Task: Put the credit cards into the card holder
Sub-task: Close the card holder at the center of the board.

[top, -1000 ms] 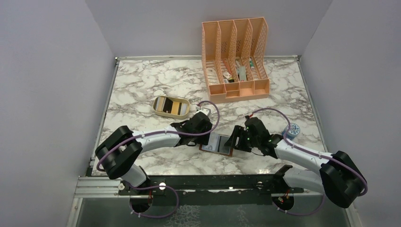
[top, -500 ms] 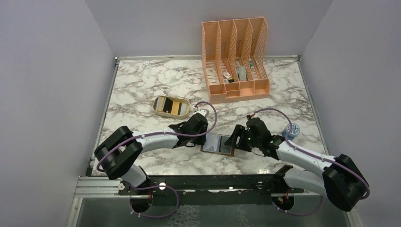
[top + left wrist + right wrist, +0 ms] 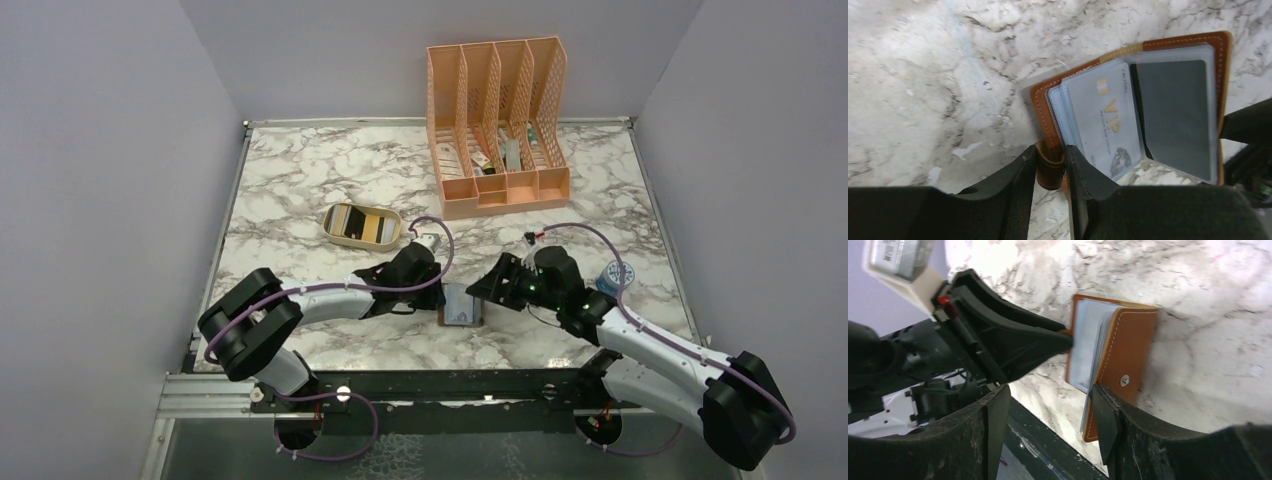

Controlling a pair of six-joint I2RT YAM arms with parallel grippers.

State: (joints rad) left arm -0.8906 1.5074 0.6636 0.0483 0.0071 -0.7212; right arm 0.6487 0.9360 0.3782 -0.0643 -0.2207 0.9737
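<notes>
Since a second ago the holder (image 3: pixel 461 305) has gone from lying wide open to half folded, and my left gripper (image 3: pixel 1050 161) has narrowed onto its tab (image 3: pixel 1049 172), which it now pinches. I read that pinch as an anchor for the lower cover (otherwise the thing would skid on the marble) while the other cover swings over. My right gripper (image 3: pixel 1048 395) has its jaws apart and grips nothing; one finger (image 3: pixel 1105 425) rests against the edge of the raised cover, propping it like a book board. The holder sits by the worktop's near edge, about midway along, between the two arms. A pale VIP card (image 3: pixel 1103 120) and a dark card (image 3: pixel 1175 115) already sit in its pockets. More cards (image 3: pixel 362 224) lie in the tray (image 3: pixel 328 222), well apart and left of the middle, so I judge the job unfinished; I cannot tell whether this fold is a closing or just a leaf being turned.
</notes>
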